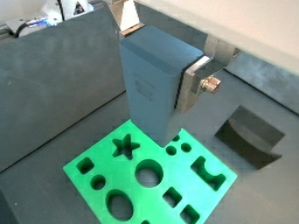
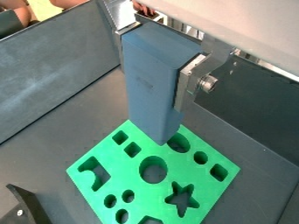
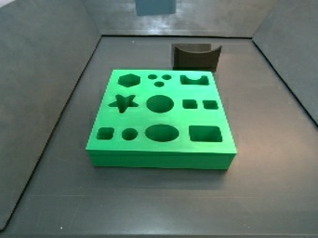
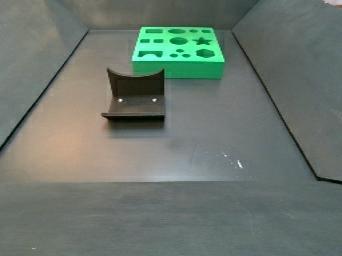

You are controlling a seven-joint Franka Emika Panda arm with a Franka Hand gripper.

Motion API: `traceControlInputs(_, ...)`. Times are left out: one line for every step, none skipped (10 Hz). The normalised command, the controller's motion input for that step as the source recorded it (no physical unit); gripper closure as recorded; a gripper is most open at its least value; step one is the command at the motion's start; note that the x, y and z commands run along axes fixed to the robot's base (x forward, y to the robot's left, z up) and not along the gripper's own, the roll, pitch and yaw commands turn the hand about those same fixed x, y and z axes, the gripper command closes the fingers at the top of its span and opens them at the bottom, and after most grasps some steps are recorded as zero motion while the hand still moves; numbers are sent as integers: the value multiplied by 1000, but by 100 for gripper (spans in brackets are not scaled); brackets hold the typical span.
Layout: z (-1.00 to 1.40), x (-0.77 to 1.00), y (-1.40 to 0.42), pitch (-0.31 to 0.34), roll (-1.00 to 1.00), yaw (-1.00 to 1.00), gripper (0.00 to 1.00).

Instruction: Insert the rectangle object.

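Note:
My gripper (image 1: 158,52) is shut on the rectangle object (image 1: 149,83), a slate grey-blue block held upright, with a silver finger (image 1: 193,83) on each side. Both wrist views show it (image 2: 149,79) hanging above the green board (image 1: 117,179), its lower end over the board's edge region and clear of it. The board (image 2: 117,166) has several shaped holes, among them a star, circles and rectangles. In a side view the board (image 3: 162,158) lies mid-floor, and a grey-blue end (image 3: 155,6) shows at the top edge. The gripper is out of the other side view.
The dark fixture (image 1: 251,136) stands on the floor beside the board; it also shows in a wrist view (image 2: 30,206) and in both side views (image 3: 195,56) (image 4: 134,100). Dark walls ring the floor. The board sits at the far end (image 4: 181,68).

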Motion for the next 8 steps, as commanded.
traceControlInputs(-1000, 637, -500, -103, 29, -151, 100)
traceControlInputs(-1000, 634, -503, -107, 29, -149, 100)
traceControlInputs(-1000, 634, -503, -106, 29, -149, 100)
traceControlInputs(-1000, 634, -503, -103, 27, -149, 100)
traceControlInputs(-1000, 631, -503, -100, 24, -146, 100)
traceControlInputs(-1000, 686, -360, -13, 0, -177, 100)
traceControlInputs(-1000, 691, -120, 46, 0, -129, 100)
traceControlInputs(-931, 669, 0, 153, 0, -43, 100)
